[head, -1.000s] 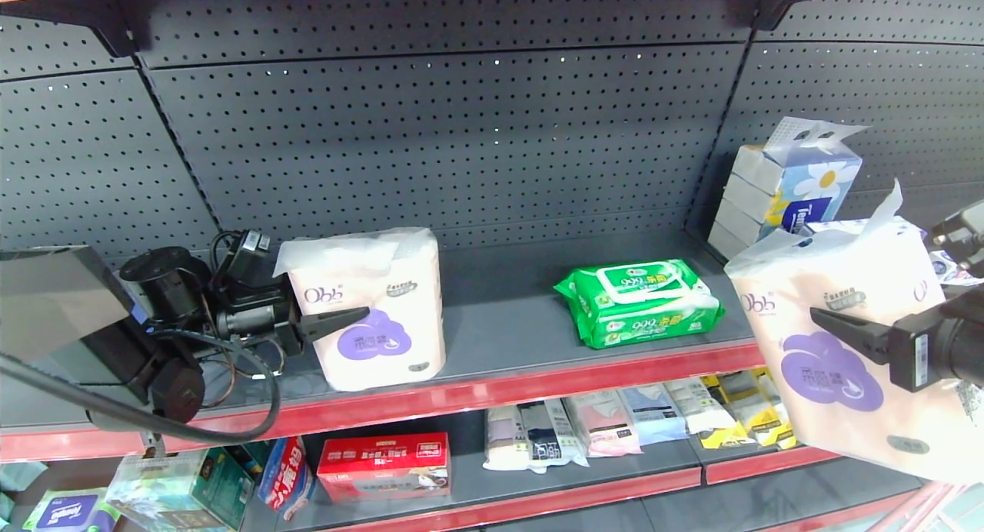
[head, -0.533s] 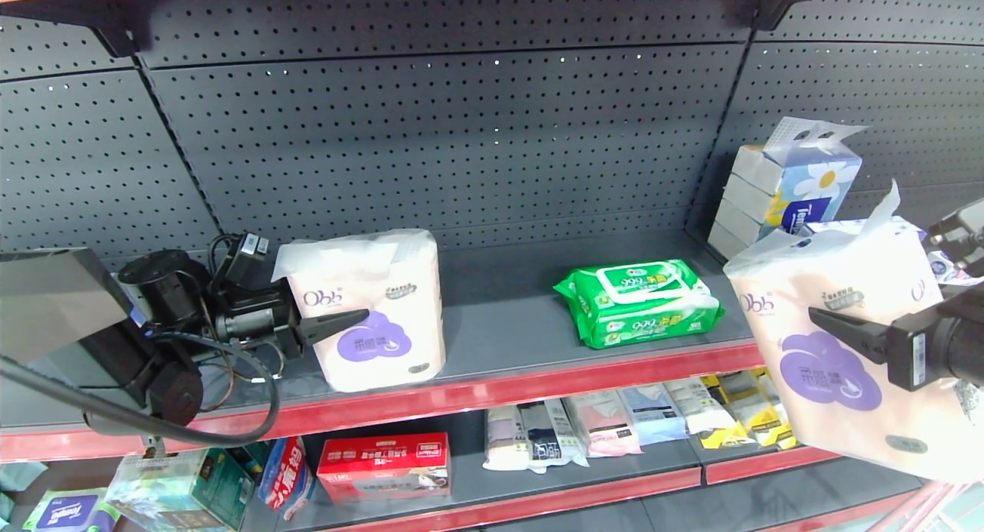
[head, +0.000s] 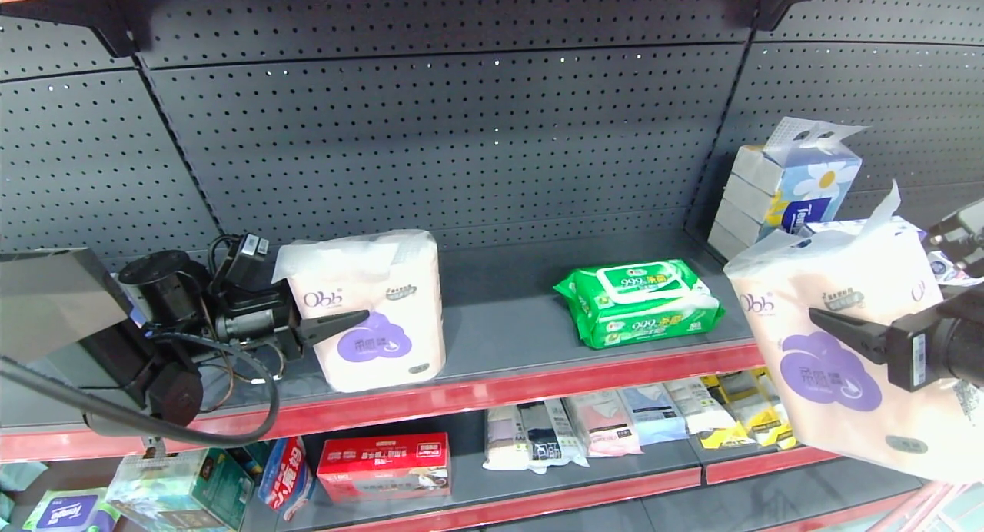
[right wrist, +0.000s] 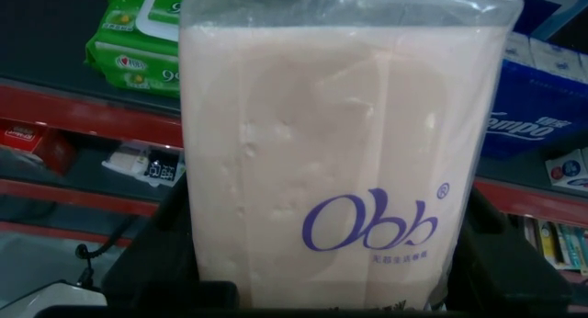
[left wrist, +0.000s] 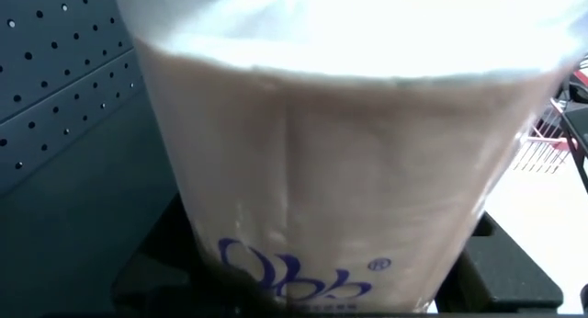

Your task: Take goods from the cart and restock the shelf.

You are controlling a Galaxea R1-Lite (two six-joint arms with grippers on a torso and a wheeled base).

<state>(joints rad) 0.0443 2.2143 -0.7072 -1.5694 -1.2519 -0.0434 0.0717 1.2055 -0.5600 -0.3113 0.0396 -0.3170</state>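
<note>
A pale toilet paper pack (head: 373, 309) with a purple mark stands upright on the grey shelf (head: 500, 324) at its left. My left gripper (head: 361, 305) is shut on it, one finger across its front face; the pack (left wrist: 340, 171) sits between the dark fingers (left wrist: 147, 267) in the left wrist view. A second, identical pack (head: 838, 347) hangs in the air at the right, in front of the shelf's red edge, with my right gripper (head: 884, 274) shut on it. The right wrist view has this pack (right wrist: 340, 153) close up.
A green wet-wipes pack (head: 638, 301) lies on the shelf right of centre. A blue-and-white tissue bundle (head: 792, 182) stands at the far right. Bare shelf lies between the left pack and the wipes. The lower shelf holds a red box (head: 384, 464) and several flat packets (head: 615, 424).
The left pack has barely moved on the shelf. The right gripper and its pack have barely moved.
</note>
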